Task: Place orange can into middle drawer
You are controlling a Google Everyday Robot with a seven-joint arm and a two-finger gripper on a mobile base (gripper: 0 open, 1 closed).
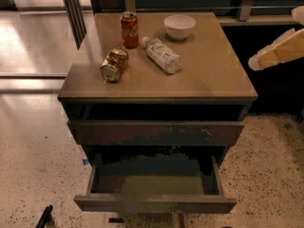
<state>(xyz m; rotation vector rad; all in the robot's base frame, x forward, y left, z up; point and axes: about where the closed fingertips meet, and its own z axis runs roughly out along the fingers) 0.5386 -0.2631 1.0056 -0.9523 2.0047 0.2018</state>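
While the gripper hangs in the air off the right edge of the cabinet, roughly level with its top, it is open; it is not holding the can. We see the orange can lying on its side near the left front of the top, silver end toward us and well apart from the gripper. Lying that way, it could roll if nudged. Just behind it stands a red can. To its right a bottle lies slantwise, with a white bowl farther back. Below, a scuffed drawer is shut. Under it the middle drawer is pulled out toward us with its olive-grey floor showing, so we judge it ready to receive the can. The pick-up is not yet done, and we judge a reach leftward across the top comes next.
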